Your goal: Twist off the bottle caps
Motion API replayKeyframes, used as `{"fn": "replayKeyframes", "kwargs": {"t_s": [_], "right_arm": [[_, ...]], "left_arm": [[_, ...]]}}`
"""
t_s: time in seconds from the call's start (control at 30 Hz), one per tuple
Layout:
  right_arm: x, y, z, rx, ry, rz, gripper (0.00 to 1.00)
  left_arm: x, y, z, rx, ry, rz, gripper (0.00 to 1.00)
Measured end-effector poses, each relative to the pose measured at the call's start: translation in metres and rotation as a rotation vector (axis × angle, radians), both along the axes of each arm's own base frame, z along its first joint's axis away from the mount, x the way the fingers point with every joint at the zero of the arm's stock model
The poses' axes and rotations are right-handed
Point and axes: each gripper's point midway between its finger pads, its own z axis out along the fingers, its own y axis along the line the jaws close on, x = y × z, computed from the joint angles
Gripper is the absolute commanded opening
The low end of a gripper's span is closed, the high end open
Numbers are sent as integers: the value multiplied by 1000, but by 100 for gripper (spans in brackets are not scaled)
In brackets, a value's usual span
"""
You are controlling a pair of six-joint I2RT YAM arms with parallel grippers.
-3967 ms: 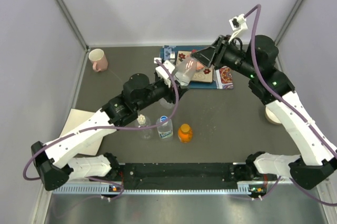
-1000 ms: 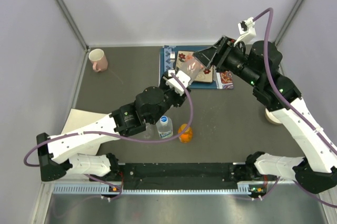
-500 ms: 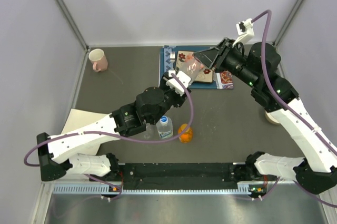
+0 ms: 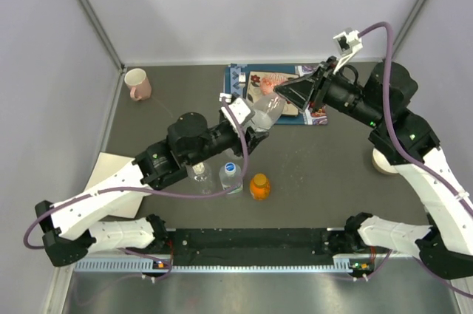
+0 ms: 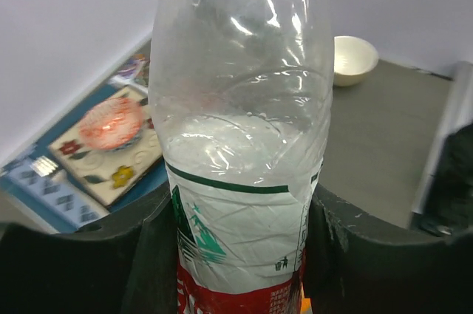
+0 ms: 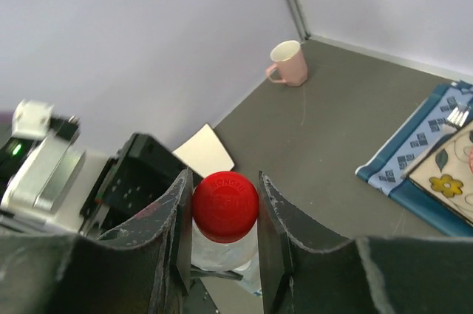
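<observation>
In the top view, the red-label bottle is held tilted above the table, near the patterned mat. Its lower body is clamped by the left gripper, and its top is met by the right gripper. The plain clear bottle, the blue-label bottle and the orange bottle are seen standing capped in a row closer to the arm bases. A pink mug is set at the far left.

In the left wrist view, the red-label bottle is pinched at its label between both fingers.

In the right wrist view, the red cap is gripped between the closed fingers, on the bottle's neck.
</observation>
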Motion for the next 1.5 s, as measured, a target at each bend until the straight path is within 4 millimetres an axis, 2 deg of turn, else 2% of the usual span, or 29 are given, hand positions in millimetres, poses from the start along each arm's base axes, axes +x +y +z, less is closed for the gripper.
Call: {"fn": "replayKeyframes", "kwargs": {"t_s": [0.3,0.5,0.7,1.0,1.37,1.43,1.5], "right_arm": [[-36,6,15,-31,-157,191,0],[-76,5,30,7,-379,352,0],[-101,6,40,15,-536,472,0],[-126,7,37,-22,-675,626,0],[-140,5,26,-59,-751,730,1],[-139,5,26,-60,-747,726,15],[-136,5,25,-64,-733,710,18]], "left_arm": [[-36,1,15,-134,178,-379,38],[-70,-1,31,-214,288,-655,39],[-97,-2,40,-236,375,-880,39],[-119,4,39,-216,466,-1079,41],[-130,12,33,-164,529,-1189,41],[-130,12,32,-163,530,-1187,42],[-128,11,29,-161,532,-1181,42]]}}
